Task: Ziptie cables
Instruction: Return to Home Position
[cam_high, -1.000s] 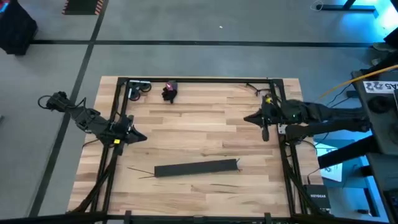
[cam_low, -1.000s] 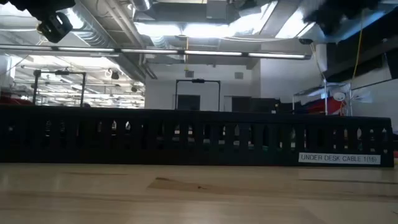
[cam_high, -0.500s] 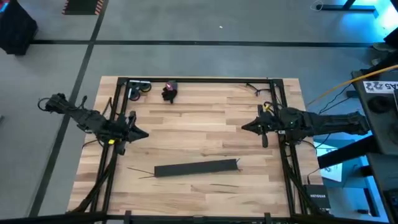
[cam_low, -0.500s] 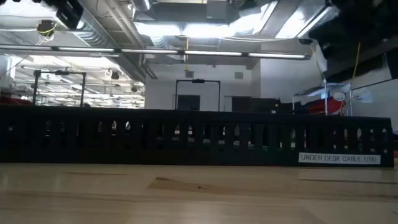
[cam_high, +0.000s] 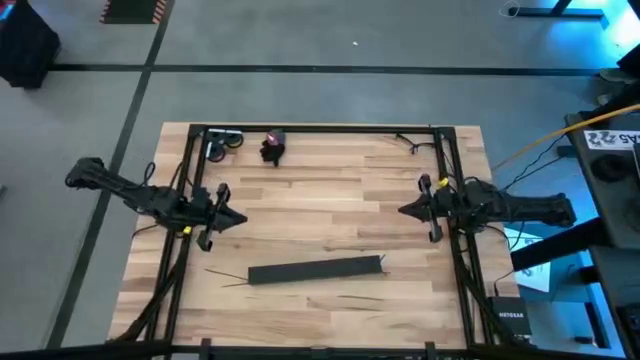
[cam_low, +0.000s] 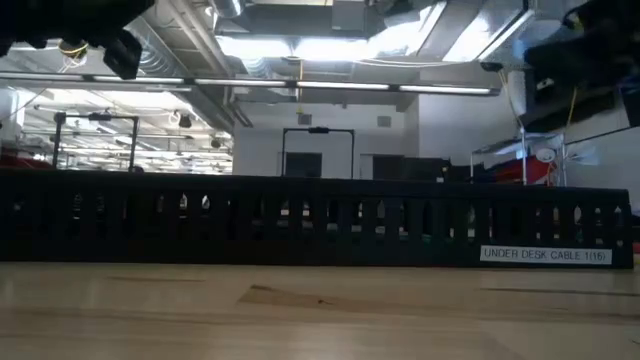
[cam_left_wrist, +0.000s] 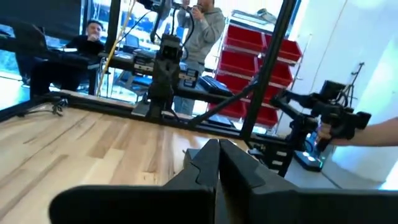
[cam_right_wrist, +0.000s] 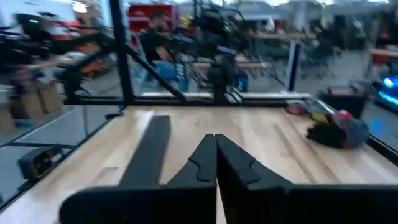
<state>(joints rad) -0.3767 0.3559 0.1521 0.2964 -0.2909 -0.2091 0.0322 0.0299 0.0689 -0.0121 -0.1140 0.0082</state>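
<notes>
Lying across the near part of the light wooden plank table (cam_high: 330, 200), the long flat black slotted plastic cable duct (cam_high: 316, 270) looked closed. The small bundle of thin loose cables lay at the table's far right corner. It sat outside the duct, and the slots in the low view gave only the room behind.

The left gripper (cam_high: 234, 220) hung over the table's left edge, its two dark fingers pressed together on nothing. The right gripper (cam_high: 401, 211) hung over the right edge, likewise pinched closed and empty. Both were well apart from the duct.

Such wires would probably be light, soft and springy, with slick insulation. A pinch on a single strand would likely let it bend away or slip out. The surest hold seemed to be across the whole bundle at its tied band, where the strands would be held stiffest. Reaching it would not call for opening the duct, which seemed rigid but light enough to skid on the wood.

A few thin straight dark zip-tie strips (cam_high: 226, 274) lay loose just beside the duct.
</notes>
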